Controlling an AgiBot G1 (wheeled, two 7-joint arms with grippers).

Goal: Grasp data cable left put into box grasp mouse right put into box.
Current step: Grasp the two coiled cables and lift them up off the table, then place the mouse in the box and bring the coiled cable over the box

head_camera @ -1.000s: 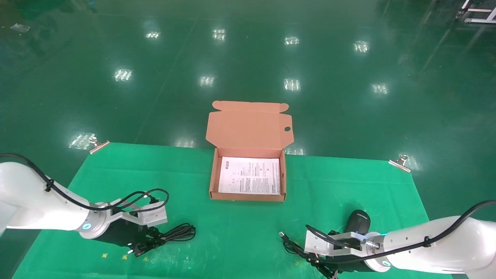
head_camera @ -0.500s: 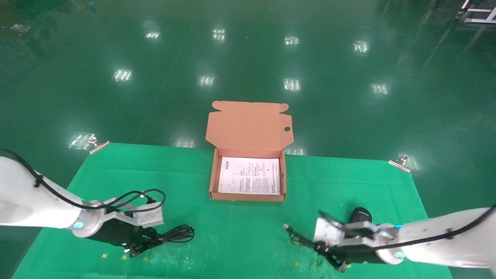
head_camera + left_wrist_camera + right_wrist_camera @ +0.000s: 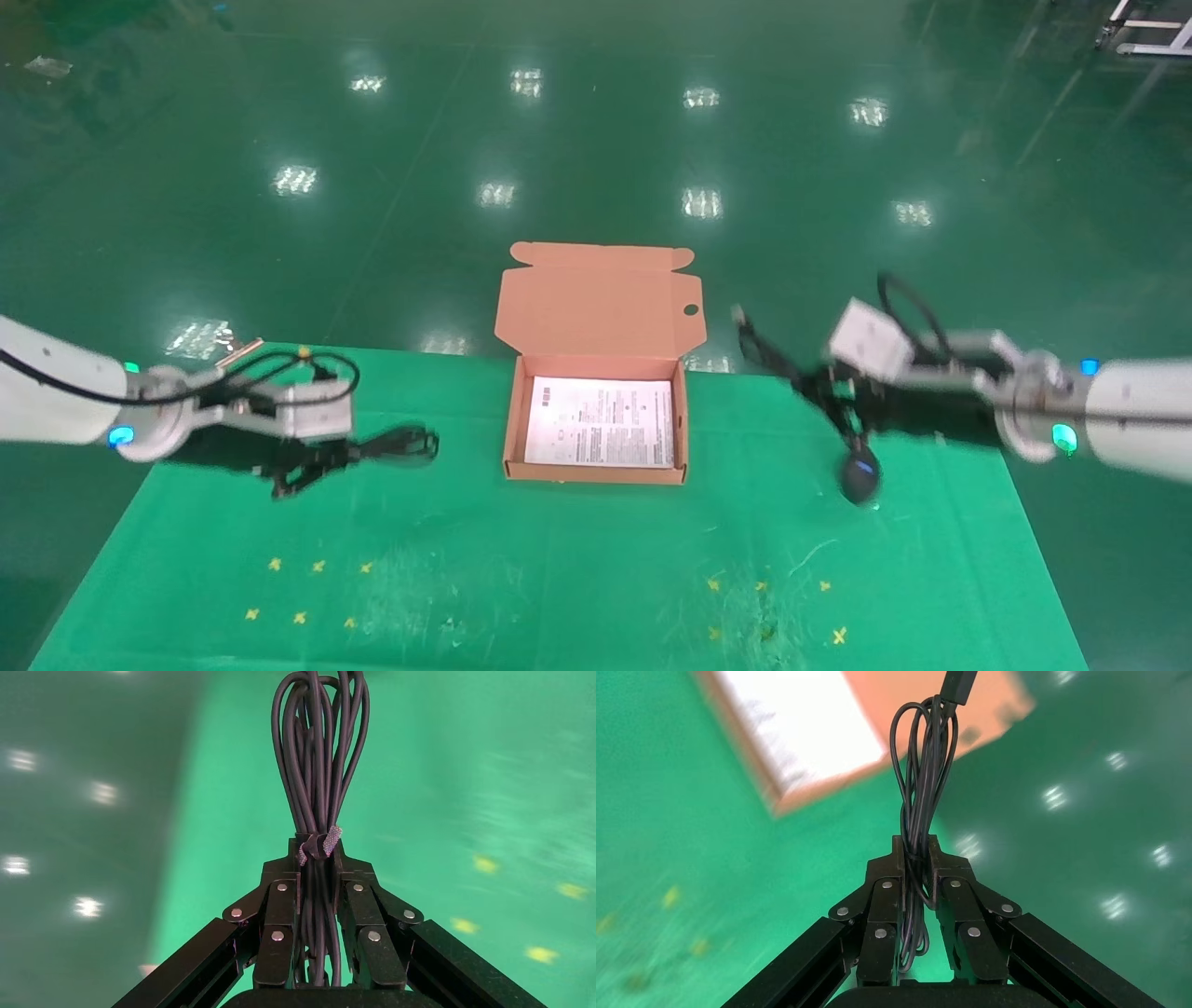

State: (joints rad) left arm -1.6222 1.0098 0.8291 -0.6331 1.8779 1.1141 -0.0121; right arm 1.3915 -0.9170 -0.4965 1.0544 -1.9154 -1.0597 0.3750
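Note:
The data cable (image 3: 400,445), a black looped bundle with a small tie, hangs in the air left of the box, and my left gripper (image 3: 312,458) is shut on it. In the left wrist view the cable (image 3: 316,755) runs straight out between the shut left gripper (image 3: 318,850). My right gripper (image 3: 838,396) is raised right of the box (image 3: 509,431) and is shut on the mouse's thin cord (image 3: 923,762). The black mouse (image 3: 860,475) dangles below it, just above the cloth. The open box shows its white leaflet (image 3: 601,421) and upright lid (image 3: 601,303).
Green cloth (image 3: 559,578) covers the table, with small yellow marks (image 3: 298,617) near the front. Metal clips (image 3: 237,352) (image 3: 959,390) hold the cloth's back corners. Behind the table is shiny green floor. The box's near wall (image 3: 828,783) shows in the right wrist view.
Both arms have risen from the front of the table and moved back. The left lifted the cable bundle off the cloth. The right lifted the cord, and the mouse now dangles.

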